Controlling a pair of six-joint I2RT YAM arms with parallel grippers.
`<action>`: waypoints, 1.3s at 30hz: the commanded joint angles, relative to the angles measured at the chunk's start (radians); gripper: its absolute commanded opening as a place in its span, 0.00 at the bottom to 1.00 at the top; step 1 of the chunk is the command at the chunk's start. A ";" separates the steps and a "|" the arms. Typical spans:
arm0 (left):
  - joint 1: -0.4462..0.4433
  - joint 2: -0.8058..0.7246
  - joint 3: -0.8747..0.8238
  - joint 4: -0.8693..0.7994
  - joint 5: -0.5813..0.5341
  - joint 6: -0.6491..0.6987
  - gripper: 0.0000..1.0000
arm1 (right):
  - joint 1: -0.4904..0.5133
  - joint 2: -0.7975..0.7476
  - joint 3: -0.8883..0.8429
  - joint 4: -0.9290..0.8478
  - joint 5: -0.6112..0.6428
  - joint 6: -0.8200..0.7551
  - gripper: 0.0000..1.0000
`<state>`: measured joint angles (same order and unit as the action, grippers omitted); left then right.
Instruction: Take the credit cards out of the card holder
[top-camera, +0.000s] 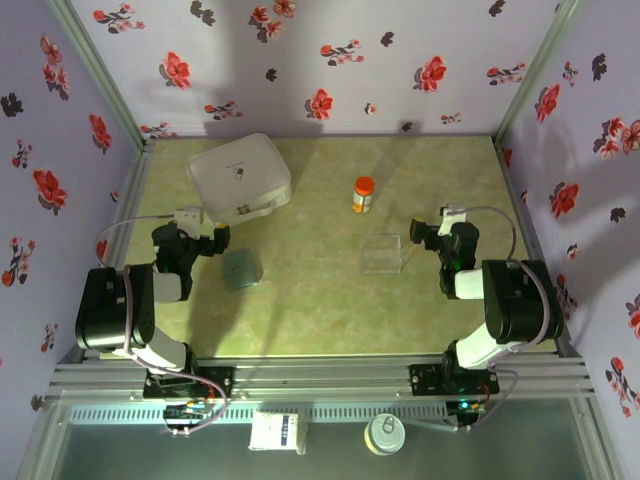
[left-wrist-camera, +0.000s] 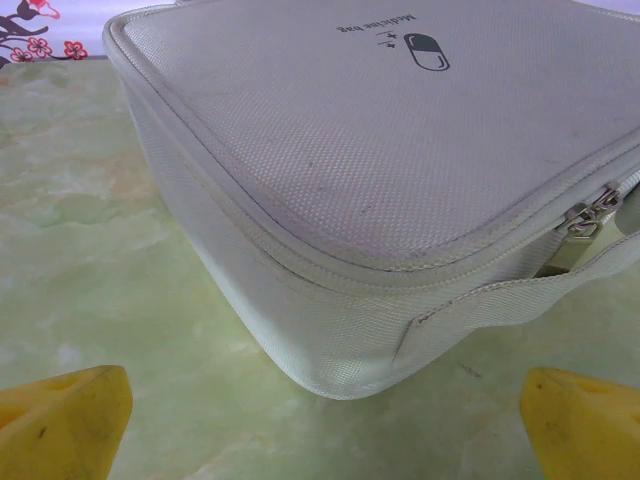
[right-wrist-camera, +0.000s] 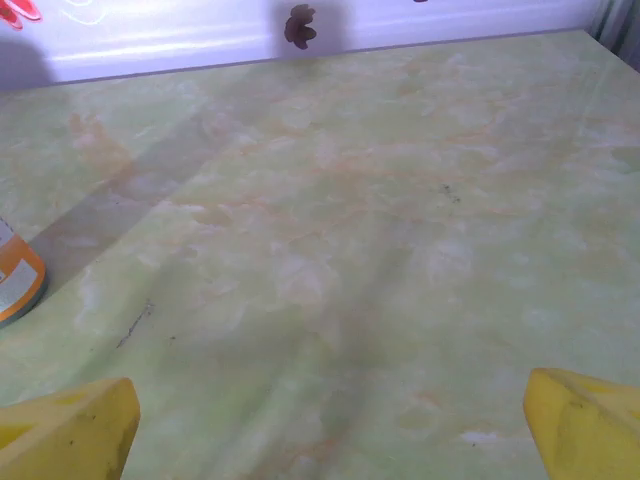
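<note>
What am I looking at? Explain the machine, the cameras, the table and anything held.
Two robot arms are bolted at the near edge of a table. The overhead picture looks down on both; the other two come from cameras on each wrist, where the yellow tips are that arm's fingers. On the table lie a white medicine bag, an orange-capped bottle, a clear plastic box and the grey-blue card holder. The left tool faces the bag, the right tool bare table. Both are open, holding nothing.
</note>
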<state>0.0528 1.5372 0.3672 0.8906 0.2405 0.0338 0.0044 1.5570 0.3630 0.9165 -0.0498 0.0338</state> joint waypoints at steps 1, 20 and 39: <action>0.006 -0.002 -0.007 0.039 0.020 0.021 1.00 | -0.007 0.000 -0.009 0.041 -0.009 -0.008 0.99; 0.006 0.000 -0.002 0.036 -0.003 0.012 1.00 | -0.007 0.002 0.000 0.024 0.008 0.001 0.99; 0.004 0.000 0.003 0.031 -0.056 -0.006 1.00 | -0.007 0.000 0.032 -0.042 0.133 0.048 0.99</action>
<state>0.0528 1.5372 0.3672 0.8909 0.2161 0.0330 0.0044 1.5570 0.3771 0.8814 0.0570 0.0643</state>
